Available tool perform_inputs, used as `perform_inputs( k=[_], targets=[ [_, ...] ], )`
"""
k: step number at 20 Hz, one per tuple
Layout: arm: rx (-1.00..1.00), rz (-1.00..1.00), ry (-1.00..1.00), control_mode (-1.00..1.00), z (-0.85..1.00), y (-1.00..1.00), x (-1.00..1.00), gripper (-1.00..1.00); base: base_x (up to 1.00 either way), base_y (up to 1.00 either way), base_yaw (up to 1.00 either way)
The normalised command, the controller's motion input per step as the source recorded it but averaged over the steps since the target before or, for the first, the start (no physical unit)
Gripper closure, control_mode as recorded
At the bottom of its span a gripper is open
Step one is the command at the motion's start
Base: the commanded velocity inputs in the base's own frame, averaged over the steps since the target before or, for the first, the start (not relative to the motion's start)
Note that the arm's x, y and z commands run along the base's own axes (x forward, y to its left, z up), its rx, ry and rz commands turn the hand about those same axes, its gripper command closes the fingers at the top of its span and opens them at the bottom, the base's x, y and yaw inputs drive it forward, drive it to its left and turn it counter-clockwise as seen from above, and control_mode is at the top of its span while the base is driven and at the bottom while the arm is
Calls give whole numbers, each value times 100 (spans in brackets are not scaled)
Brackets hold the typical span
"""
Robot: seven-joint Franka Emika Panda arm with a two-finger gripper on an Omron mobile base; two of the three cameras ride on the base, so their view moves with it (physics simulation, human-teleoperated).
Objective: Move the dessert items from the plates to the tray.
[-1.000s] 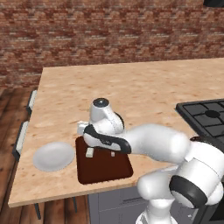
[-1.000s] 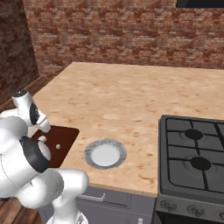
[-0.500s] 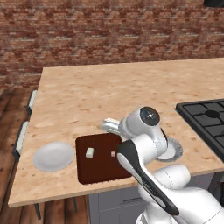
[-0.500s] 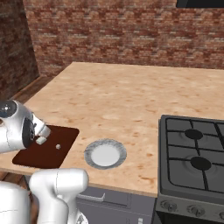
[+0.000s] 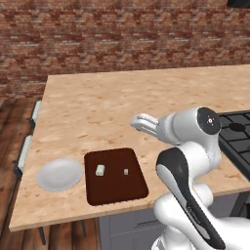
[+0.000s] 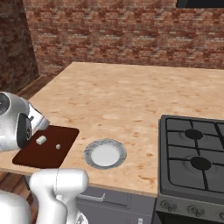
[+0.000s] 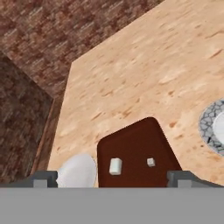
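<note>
Both desserts, the block (image 5: 100,170) and the cube (image 5: 126,171), lie on the tray (image 5: 117,188) below the tool (image 7: 112,176), which has lifted away from the tray, jaws wide and empty. Both plates (image 5: 60,174) (image 6: 105,154) sit bare; the task appears complete.

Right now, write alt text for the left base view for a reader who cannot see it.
A dark brown tray on a wooden counter holds two pale dessert pieces, a block and a tiny cube. An empty smooth plate sits left of it. The white arm's open end effector hovers right of the tray.
</note>
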Motion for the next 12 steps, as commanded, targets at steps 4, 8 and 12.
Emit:
perform_inputs(
  k=[4, 8, 12],
  targets=[
    [-1, 0, -48, -100, 10, 0, -78, -100, 0, 0, 0],
    [-13, 0, -48, -100, 6, 24, -100, -100, 0, 0, 0],
    [-21, 16, -2, -100, 1, 68, -82, -100, 0, 0, 0]
  ],
)
